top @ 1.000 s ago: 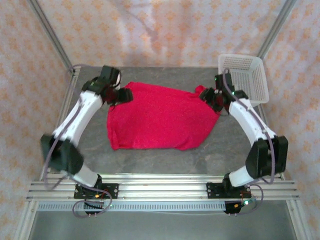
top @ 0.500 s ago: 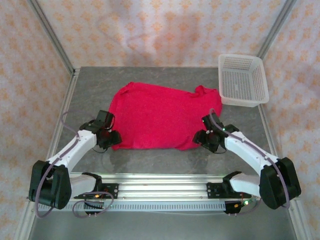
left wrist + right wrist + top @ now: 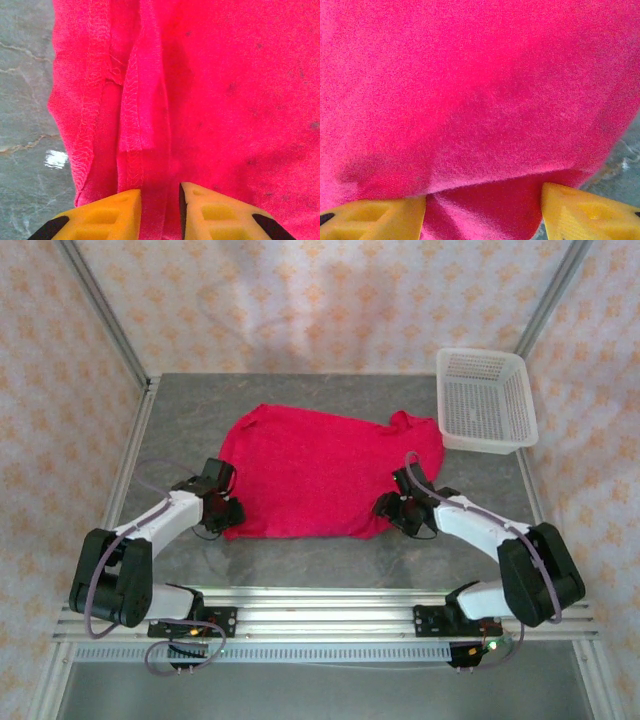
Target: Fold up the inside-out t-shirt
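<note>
Top external view: your one inside-out t-shirt (image 3: 325,470) lies mid-frame on the desk (image 3: 300,560), with two tools at its lower corners. The left tool (image 3: 160,190) is narrow around a hem fold (image 3: 132,115), and you cannot tell if it grips. The right tool (image 3: 484,192) is spread wide.

Bright red t-shirt (image 3: 320,475), white basket (image 3: 490,443), grey marbled table (image 3: 180,430)

Both arms reach low and forward, the left gripper (image 3: 222,513) (image 3: 159,200) with jaws narrowly apart, the right gripper (image 3: 392,511) (image 3: 482,210) spread wide.
</note>
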{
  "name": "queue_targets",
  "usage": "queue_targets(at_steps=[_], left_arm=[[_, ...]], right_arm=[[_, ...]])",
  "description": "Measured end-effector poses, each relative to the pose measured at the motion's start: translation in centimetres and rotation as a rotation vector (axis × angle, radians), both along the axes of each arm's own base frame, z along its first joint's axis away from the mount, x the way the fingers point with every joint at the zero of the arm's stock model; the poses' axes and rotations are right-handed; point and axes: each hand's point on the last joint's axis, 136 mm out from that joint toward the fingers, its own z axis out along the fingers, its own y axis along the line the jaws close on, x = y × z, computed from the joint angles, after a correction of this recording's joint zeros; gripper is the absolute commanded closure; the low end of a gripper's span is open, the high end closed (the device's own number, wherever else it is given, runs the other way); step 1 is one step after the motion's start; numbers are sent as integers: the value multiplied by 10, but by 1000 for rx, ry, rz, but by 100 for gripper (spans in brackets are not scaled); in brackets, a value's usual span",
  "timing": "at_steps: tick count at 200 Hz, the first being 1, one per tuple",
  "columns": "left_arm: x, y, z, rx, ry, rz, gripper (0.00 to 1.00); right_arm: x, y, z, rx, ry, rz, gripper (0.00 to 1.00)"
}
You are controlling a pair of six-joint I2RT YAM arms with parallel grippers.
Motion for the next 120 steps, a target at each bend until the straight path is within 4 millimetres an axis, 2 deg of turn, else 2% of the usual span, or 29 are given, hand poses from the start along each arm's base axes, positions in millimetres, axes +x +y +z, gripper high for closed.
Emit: queue_targets(at_steps=[18,45,52,61,71,80,100,108,120], left_arm=[[0,3,1,18,-4,-1,71],[0,6,2,37,-7,-2,98],[0,7,2,41,-7,-4,100],[0,7,1,46,-2,-2,100],[1,8,1,51,1,-10,100],[1,8,2,54,6,-10,100],[4,11,18,69,-4,-5,100],[8,12,31,72,-26,0,100],[18,15,64,67,-97,17,100]], right_arm=[[-1,1,-2,5,13,-2,37],[-2,2,-3,11,17,-1,38],[-3,1,-4,10,20,-2,44],[-5,1,-6,10,26,-8,57],[-7,0,-8,6,32,-6,83],[-7,-1,-9,4,36,-10,99],[-8,-4,-6,-21,46,-6,100],[-7,-6,-1,-38,47,-1,100],[-2,-9,18,-66,22,9,100]])
